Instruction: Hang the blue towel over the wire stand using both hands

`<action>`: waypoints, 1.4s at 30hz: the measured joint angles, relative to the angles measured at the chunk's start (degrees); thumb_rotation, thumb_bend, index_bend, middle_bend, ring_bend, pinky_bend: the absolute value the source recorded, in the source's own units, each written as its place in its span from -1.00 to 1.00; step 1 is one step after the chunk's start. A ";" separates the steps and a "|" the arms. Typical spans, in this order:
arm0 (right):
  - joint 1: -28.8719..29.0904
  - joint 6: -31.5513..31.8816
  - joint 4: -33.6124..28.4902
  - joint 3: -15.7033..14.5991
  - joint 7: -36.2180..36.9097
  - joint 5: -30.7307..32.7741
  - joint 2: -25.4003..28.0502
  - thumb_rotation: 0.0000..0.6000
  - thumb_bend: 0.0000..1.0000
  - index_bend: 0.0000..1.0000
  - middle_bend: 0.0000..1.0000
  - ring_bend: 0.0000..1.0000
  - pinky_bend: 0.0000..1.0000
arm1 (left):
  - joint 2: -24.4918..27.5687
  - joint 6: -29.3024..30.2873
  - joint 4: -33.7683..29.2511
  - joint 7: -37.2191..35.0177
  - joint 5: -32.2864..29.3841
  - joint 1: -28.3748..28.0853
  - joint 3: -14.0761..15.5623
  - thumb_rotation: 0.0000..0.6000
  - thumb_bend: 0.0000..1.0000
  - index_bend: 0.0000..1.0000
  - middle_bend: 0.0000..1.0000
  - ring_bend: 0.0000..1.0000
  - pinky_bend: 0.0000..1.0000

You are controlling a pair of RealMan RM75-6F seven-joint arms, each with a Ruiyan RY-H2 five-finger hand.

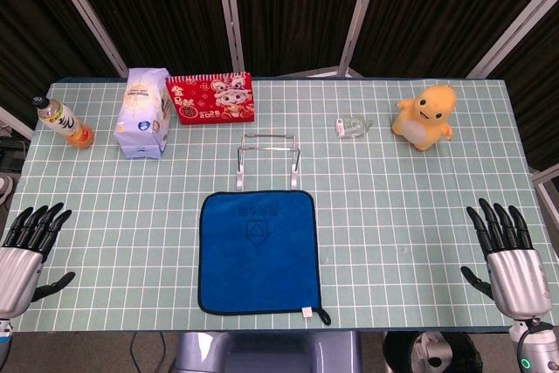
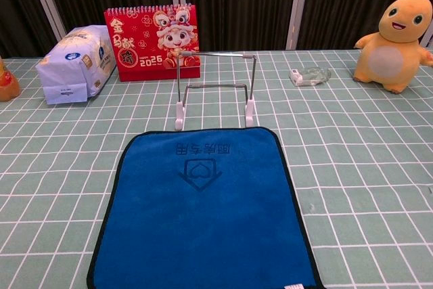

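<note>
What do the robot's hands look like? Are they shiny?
A bit! Both the left hand and the right hand have silver-grey metal-looking backs with black fingers and black thumbs. Below the right hand, the wrist shows a small green ring light. The chest view shows neither hand.

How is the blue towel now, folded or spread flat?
Spread flat: the blue towel lies open as one square on the table, all edges visible, just before the wire stand.

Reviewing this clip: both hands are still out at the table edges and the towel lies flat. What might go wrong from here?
1. The wire stand looks light and sits right at the blue towel's far edge, so dragging the towel up could tip it.
2. The left hand and right hand start far apart; an uneven lift may hang the towel crooked or let it slide off.
</note>
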 measured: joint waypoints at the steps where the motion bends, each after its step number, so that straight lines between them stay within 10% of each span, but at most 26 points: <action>1: 0.02 -0.02 0.02 -0.03 0.03 -0.03 0.01 1.00 -1.00 -1.00 -1.00 -1.00 -1.00 | -0.01 0.07 0.01 -0.04 0.02 0.02 0.02 1.00 -1.00 -1.00 -1.00 -1.00 -1.00; 14: 6.28 -9.66 2.59 -1.06 2.06 -3.07 -1.24 1.00 -1.00 -1.00 -1.00 -1.00 -1.00 | -0.03 0.79 0.04 0.24 -1.14 0.36 -0.37 1.00 -1.00 -1.00 -1.00 -1.00 -1.00; 27: 30.52 -36.50 10.66 -0.16 8.19 -9.50 -10.42 1.00 -1.00 -1.00 -1.00 -1.00 -1.00 | -2.42 -2.90 0.10 5.67 -6.01 -1.10 -2.15 1.00 -1.00 -1.00 -1.00 -1.00 -1.00; 42: 40.92 -38.23 28.75 -3.24 13.75 -14.67 -24.57 1.00 -1.00 -1.00 -1.00 -1.00 -1.00 | -3.86 -6.64 0.19 8.31 -9.81 -2.92 -3.17 1.00 -1.00 -1.00 -1.00 -1.00 -1.00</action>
